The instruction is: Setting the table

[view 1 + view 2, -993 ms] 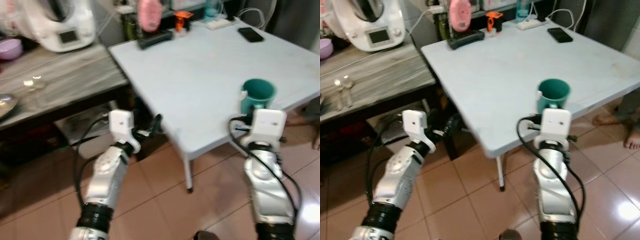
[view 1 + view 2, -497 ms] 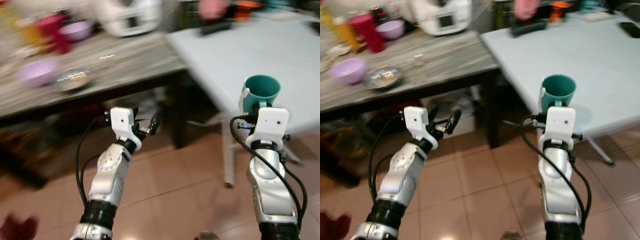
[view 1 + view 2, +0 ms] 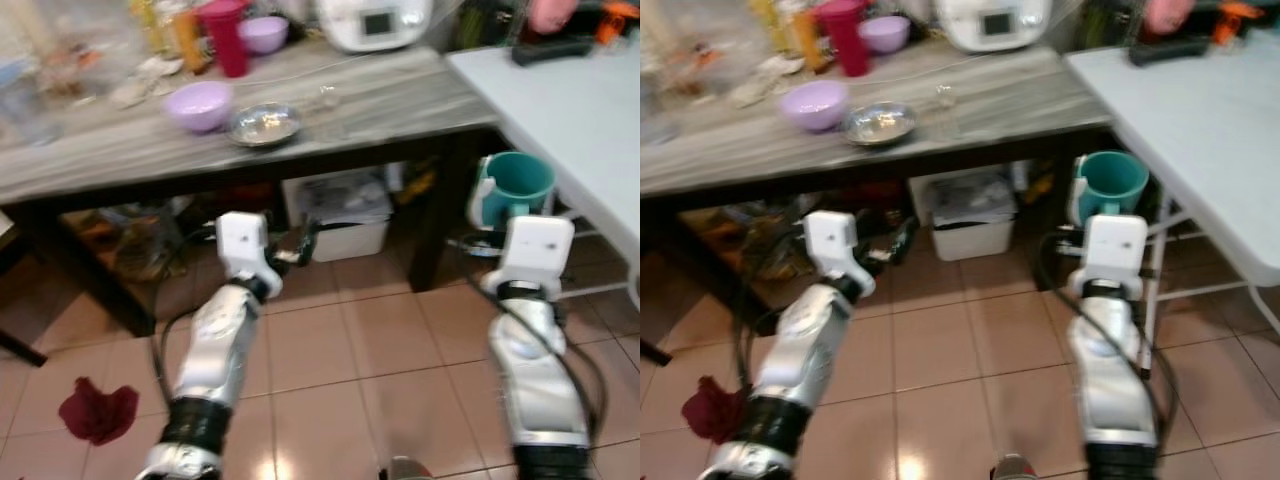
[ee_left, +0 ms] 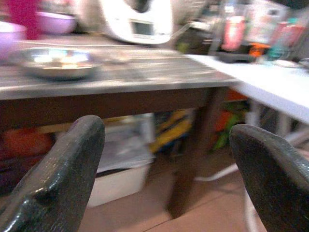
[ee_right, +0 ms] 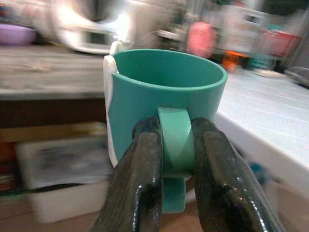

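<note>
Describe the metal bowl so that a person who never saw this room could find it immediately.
Look at the long grey wooden table beside the white table. Near its front edge sits a lilac bowl, and directly next to it is the metal bowl. It is shallow and shiny silver, unlike its coloured neighbours.

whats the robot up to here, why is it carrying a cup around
The robot's right hand is clamped on the handle of a teal mug, held in the air beside the white table. Its left hand is open and carries nothing. Ahead is a wooden sideboard with a purple bowl and a metal dish.
</note>
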{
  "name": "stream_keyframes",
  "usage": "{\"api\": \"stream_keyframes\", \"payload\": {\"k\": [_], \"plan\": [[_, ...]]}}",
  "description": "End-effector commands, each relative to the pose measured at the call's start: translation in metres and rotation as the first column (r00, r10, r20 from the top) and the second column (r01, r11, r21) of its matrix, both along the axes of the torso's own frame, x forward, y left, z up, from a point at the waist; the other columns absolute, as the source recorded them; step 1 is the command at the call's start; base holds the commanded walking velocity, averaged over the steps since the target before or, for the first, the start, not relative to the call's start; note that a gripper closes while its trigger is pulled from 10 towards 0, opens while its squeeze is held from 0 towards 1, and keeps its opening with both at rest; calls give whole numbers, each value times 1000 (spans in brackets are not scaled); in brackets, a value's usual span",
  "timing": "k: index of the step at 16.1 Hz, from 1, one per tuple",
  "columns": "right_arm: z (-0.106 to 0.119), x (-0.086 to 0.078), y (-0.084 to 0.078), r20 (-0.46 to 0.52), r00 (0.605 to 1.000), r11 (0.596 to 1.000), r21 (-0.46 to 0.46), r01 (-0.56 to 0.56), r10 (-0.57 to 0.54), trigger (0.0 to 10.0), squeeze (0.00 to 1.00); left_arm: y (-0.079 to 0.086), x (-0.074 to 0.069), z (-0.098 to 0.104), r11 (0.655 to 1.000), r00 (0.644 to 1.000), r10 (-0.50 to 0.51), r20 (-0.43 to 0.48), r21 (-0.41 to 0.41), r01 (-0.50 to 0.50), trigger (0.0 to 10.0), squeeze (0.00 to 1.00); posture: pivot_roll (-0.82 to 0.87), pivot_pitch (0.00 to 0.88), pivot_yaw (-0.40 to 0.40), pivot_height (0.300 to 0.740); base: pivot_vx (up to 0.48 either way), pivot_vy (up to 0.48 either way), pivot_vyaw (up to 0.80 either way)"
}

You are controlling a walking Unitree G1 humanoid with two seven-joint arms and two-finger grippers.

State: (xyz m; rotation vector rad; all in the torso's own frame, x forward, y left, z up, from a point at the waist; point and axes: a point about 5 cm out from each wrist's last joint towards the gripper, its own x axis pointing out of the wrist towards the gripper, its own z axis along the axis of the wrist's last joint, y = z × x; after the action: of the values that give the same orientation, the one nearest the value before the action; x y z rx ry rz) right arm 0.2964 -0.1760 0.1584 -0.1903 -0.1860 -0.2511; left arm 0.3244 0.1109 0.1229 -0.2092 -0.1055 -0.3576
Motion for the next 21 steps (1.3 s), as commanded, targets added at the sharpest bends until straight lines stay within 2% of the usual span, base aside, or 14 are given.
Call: {"api": "stream_keyframes", "payload": {"k": [1,5,7,10,12,14,16,17,18,19,20,21], "plan": [[10,0,-3,38,999,1000,-9,6,-6,10000,0,0,0,1,1000,1000,20,6,7,-20,10000,0,-275,104,93,740,0,0,0],[11,-1,-2,45,999,1000,-11,-9,10,10000,0,6,2,-1,999,999,48,2,24,-48,10000,0,-274,106,92,740,0,0,0],[10,-2,1,49,998,999,-13,-31,32,10000,0,13,2,-2,994,995,95,3,48,-95,10000,0,-270,106,94,740,0,0,0],[9,-4,5,57,995,997,-27,-77,78,10000,0,35,-2,-2,969,976,216,40,113,-219,10000,0,-242,112,88,740,0,0,0],[6,-4,5,45,993,994,-30,-109,110,10000,0,57,-10,-2,938,949,310,59,144,-316,10000,0,-195,127,80,740,0,0,0],[1,-1,10,29,990,990,-32,-139,140,10000,0,73,-22,-5,912,930,360,68,185,-366,10000,0,-148,130,73,740,0,0,0],[6,4,20,44,982,982,-48,-181,183,10000,0,81,-32,-6,898,920,384,74,200,-391,10000,0,-123,129,56,740,0,0,0],[4,9,29,42,976,976,-51,-211,213,10000,0,89,-38,-13,874,902,427,60,227,-429,10000,0,-85,117,31,740,0,0,0],[4,11,33,44,971,972,-37,-233,234,10000,0,92,-41,-13,863,888,456,62,214,-458,10000,0,-80,115,25,740,0,0,0],[7,15,44,49,961,962,-40,-269,271,10000,0,94,-43,-10,860,885,458,79,211,-464,10000,0,-50,93,-10,740,0,0,0],[7,19,55,47,950,951,-40,-307,308,10000,0,97,-45,-11,855,880,468,78,213,-473,10000,0,-35,84,-14,740,0,0,0],[14,22,59,58,938,939,-57,-339,342,10000,0,94,-43,-5,857,879,469,83,196,-476,10000,0,-24,96,-9,740,0,0,0]]}}
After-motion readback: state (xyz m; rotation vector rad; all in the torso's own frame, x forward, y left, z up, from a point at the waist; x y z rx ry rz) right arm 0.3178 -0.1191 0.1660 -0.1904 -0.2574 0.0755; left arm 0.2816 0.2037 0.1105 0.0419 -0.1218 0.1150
